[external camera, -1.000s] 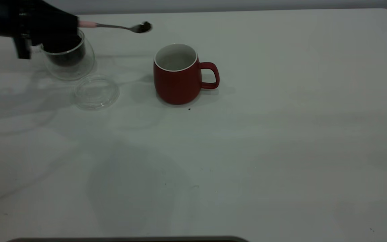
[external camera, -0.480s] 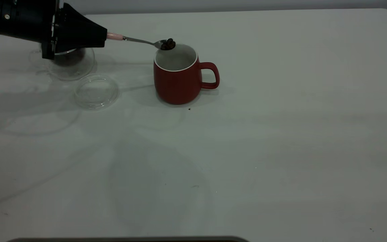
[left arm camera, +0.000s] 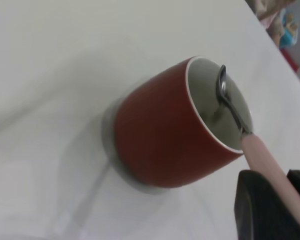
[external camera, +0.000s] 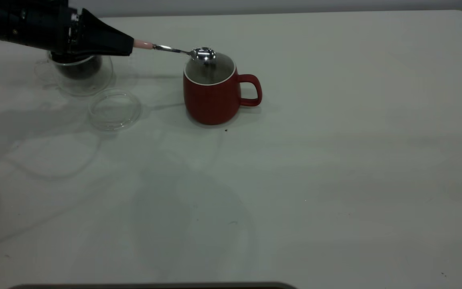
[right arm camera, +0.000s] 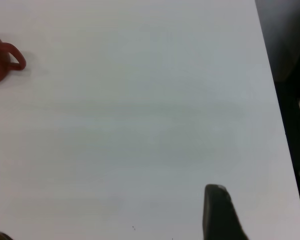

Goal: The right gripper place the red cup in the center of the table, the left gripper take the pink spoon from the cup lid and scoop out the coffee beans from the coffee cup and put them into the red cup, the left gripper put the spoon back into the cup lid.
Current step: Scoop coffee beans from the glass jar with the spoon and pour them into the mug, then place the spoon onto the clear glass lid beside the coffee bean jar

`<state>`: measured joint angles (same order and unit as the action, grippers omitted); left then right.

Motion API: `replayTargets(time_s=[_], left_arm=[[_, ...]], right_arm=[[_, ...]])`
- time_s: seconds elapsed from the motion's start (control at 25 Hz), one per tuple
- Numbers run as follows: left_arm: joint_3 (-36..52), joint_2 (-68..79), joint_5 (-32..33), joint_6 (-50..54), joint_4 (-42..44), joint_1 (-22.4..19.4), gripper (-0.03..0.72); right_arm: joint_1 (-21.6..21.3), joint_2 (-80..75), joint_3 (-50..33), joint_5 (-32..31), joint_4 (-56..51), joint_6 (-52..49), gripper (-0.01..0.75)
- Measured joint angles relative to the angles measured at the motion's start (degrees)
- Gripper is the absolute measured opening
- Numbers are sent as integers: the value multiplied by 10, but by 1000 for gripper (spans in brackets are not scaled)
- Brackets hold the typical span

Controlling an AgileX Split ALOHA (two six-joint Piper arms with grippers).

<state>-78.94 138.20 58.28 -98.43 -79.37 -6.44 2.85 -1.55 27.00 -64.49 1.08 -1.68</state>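
— Inspector: Reporting from the near edge of the table (external camera: pixel 335 180) outward. What is occupying the near half?

— Assistant: Only bare white surface with a few dark specks. The right gripper (right arm camera: pixel 217 212) is showing just one dark finger in its own wrist view, hanging over the table well apart from everything; its fingers are apart.

— Inspector: Further in?

— Assistant: The cup lid (external camera: pixel 114 109) is lying flat toward the left edge, holding nothing. The red cup (external camera: pixel 211 89) is standing upright near the middle of the far half, its handle pointing toward the right edge.

— Inspector: And the spoon?

— Assistant: The left gripper (external camera: pixel 128 45) is reaching in from the far left corner, its fingers clamped tight on the pale handle of the pink spoon (external camera: pixel 179 50). The shiny bowl is hovering over the cup's far rim, turned sideways, carrying no beans.

— Inspector: Farthest back?

— Assistant: The coffee cup (external camera: pixel 82 73) is standing under the gripper's body, near the far left corner, with the coffee beans (external camera: pixel 75 69) sitting dark inside it.
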Motion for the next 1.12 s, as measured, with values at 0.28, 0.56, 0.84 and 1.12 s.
replayTargets(time_s=[0.28, 0.56, 0.84, 1.12], left_arm=[[0, -4, 28, -9, 3, -1, 127], [0, -86, 74, 114, 53, -61, 127], [8, -125, 81, 267, 131, -171, 127], [98, -80, -3, 276, 150, -215, 127]], right_arm=[[0, 0, 0, 0, 0, 0, 436], [0, 0, 0, 0, 0, 0, 436], [0, 0, 0, 0, 0, 0, 436], [0, 0, 0, 0, 0, 0, 436]])
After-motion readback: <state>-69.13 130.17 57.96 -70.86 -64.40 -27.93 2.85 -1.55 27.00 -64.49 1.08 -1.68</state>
